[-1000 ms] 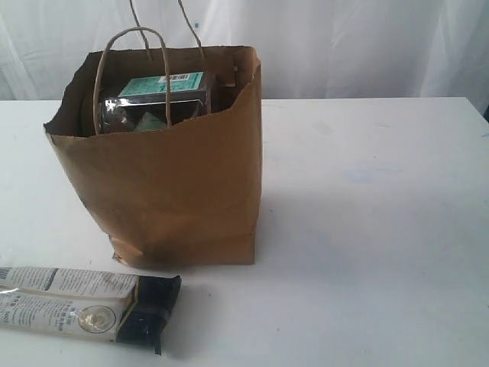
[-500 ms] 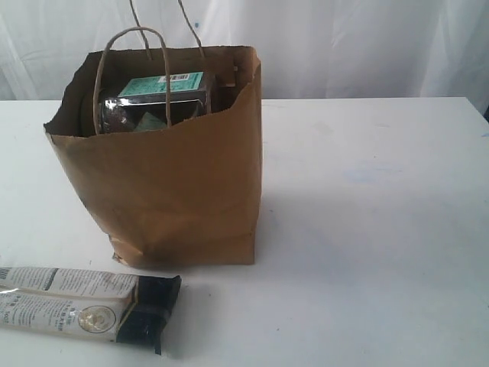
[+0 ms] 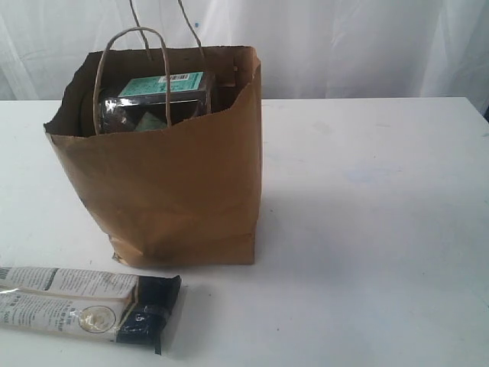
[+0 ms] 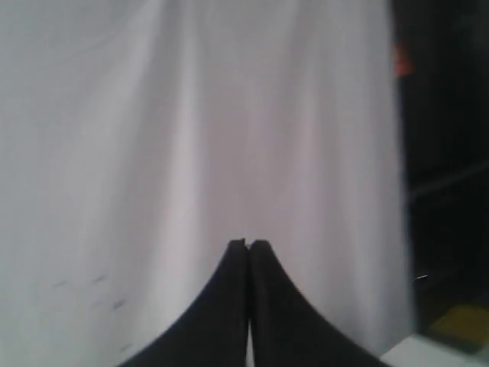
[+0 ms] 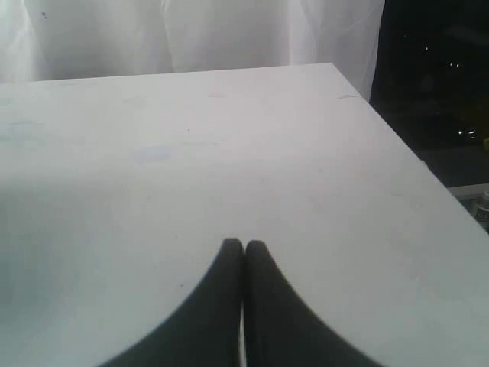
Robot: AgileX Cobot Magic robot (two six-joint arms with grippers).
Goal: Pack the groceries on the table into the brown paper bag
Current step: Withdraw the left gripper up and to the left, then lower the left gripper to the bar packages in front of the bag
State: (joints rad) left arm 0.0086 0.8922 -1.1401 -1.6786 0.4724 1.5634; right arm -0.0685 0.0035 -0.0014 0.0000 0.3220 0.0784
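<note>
Kraft-brown paper bag (image 3: 168, 191) stands upright on the white table (image 3: 367, 229), left of centre in the exterior view. Its mouth is open and the top edge is torn and uneven. We see its twine handles (image 3: 141, 29) sticking up above the rim.

Inside the bag, near the top, a teal-topped carton (image 3: 164, 84) with a barcode label lies against the back wall. A clear jar-like item (image 3: 114, 115) sits just beside it; we can't make out its lid. Anything deeper is hidden by the front wall.

Still outside, the long white-black twin packet (image 3: 84, 306) lies flat on the table in front of the bag, near its front left corner but not touching it. Its black end points right and its other end is cut off by the frame edge.

Neither arm shows in the exterior view.

Left gripper (image 4: 248, 243): jaws pressed together, tips touching, nothing between them. We see it pointed at the white curtain (image 4: 191, 115), off the table.

Right gripper (image 5: 244, 243): jaws also fully together and holding nothing. It hangs over a bare stretch of table, with the table's far corner ahead of it.
</note>
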